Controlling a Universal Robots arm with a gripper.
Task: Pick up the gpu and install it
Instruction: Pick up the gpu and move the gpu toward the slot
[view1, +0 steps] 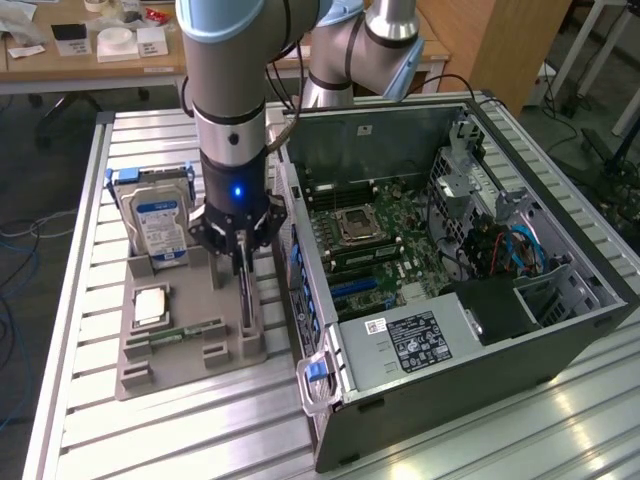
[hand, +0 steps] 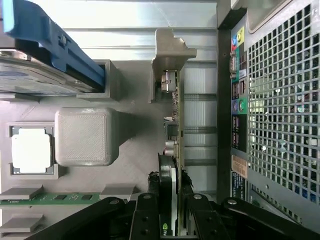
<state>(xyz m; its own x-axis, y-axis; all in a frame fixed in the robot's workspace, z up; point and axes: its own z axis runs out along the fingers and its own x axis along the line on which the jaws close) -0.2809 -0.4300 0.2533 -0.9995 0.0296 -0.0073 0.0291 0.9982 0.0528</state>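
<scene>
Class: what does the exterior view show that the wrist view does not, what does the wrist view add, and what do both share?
Exterior view: the inside of the open black computer case, with its green motherboard, and the grey robot arm.
Wrist view: the case's rear panel face-on, with coloured round jacks and a perforated metal grille.
Both: the gripper closed on the thin black gpu card standing on edge in the grey plastic holder, beside the silver hard drive with blue label, the square silver processor chip and the long green RAM stick.
</scene>
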